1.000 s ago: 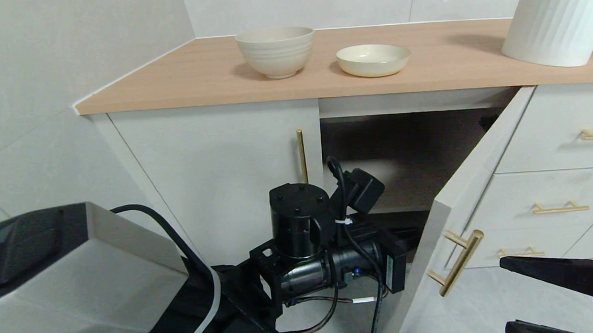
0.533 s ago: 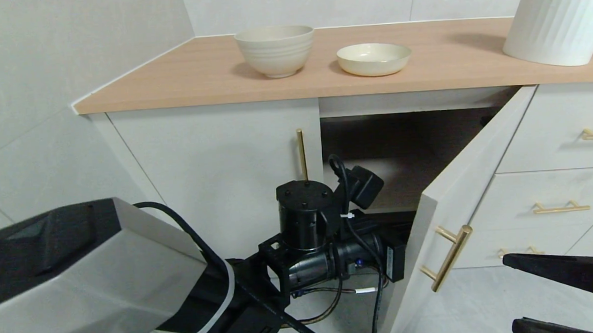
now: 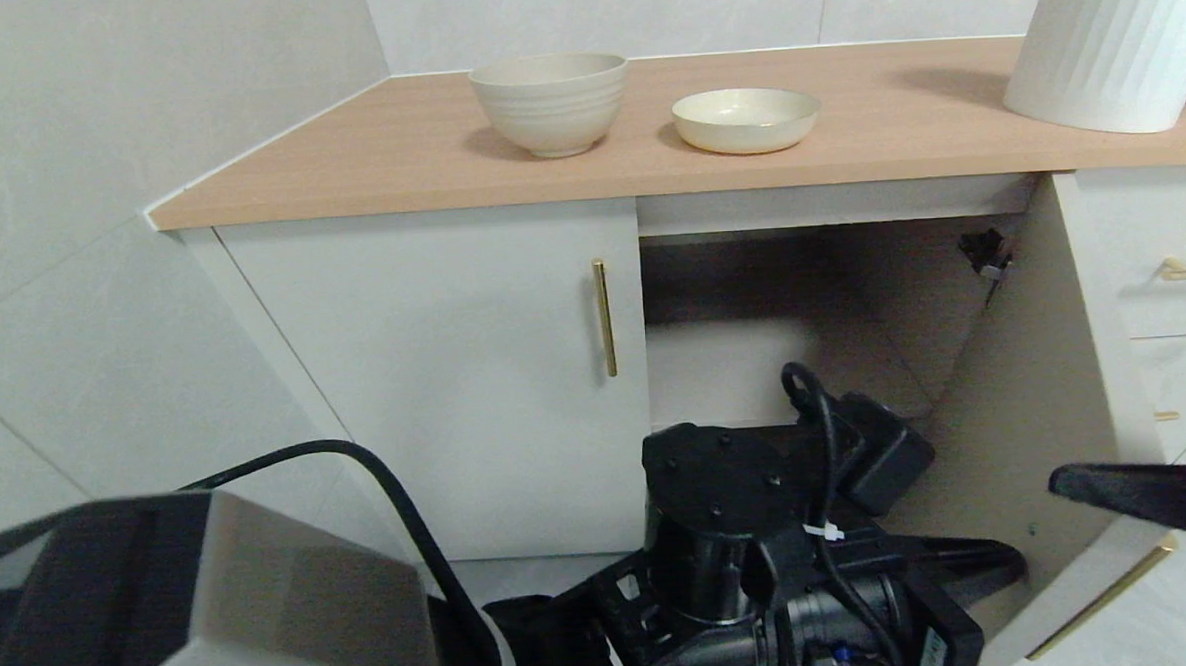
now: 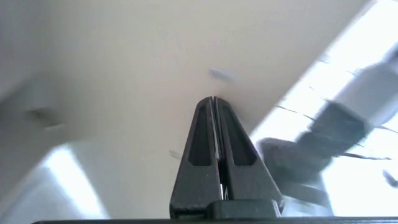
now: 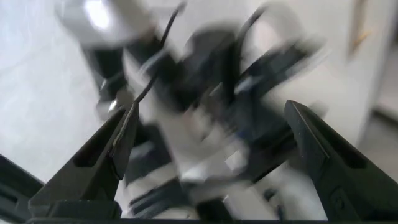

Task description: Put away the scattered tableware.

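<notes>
Cabinet door (image 3: 1056,383) stands open; bowl (image 3: 550,103) and dish (image 3: 747,119) sit on the bench (image 3: 346,174), not yet stowed. Left tool (image 4: 213,102) clenched, right tool (image 5: 211,107) released.

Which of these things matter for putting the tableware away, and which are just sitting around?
Part of the job:
deep bowl on the countertop
shallow dish beside it
open cupboard below, with its open door swung wide

Just sitting around:
white ribbed container at the right end of the countertop
closed cupboard door
drawers
</notes>
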{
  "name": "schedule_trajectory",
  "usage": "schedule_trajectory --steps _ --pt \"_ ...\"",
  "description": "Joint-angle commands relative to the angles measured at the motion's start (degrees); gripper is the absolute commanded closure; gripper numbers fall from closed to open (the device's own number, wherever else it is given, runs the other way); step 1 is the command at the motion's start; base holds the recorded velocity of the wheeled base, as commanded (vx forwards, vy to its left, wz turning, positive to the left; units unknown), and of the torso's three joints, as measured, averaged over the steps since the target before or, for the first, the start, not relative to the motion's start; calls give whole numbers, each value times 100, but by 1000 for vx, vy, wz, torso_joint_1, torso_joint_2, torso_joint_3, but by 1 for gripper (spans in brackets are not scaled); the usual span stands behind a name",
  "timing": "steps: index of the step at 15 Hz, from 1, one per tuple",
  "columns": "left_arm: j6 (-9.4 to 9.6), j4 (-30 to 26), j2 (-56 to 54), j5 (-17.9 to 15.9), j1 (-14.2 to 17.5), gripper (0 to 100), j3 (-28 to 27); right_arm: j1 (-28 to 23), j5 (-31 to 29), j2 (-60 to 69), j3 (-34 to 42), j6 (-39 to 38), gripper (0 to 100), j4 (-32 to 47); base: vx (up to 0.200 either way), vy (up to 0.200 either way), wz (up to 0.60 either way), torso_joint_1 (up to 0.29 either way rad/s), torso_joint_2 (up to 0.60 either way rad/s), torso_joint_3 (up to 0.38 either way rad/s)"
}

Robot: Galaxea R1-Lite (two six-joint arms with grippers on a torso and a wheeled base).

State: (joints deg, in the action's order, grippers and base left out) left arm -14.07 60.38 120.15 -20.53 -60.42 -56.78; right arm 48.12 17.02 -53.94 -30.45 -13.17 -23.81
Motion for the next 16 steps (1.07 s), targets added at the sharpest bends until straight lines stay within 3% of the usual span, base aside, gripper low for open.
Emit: schedule_trajectory --steps 1,8,12,16 --pt "-202 -26 -18 5 -260 100 -70 14 30 147 -31 -11 0 -186 0 0 0 0 0 0" --pt "-254 62 -9 14 -497 100 -131 5 109 147 -189 -19 0 -643 0 0 0 0 0 0" --pt "-254 255 -44 49 -849 100 -17 5 118 121 -180 -19 0 -827 0 0 0 0 0 0" --pt "-263 114 -115 58 -831 100 9 5 118 42 -172 -28 0 -827 0 0 0 0 0 0"
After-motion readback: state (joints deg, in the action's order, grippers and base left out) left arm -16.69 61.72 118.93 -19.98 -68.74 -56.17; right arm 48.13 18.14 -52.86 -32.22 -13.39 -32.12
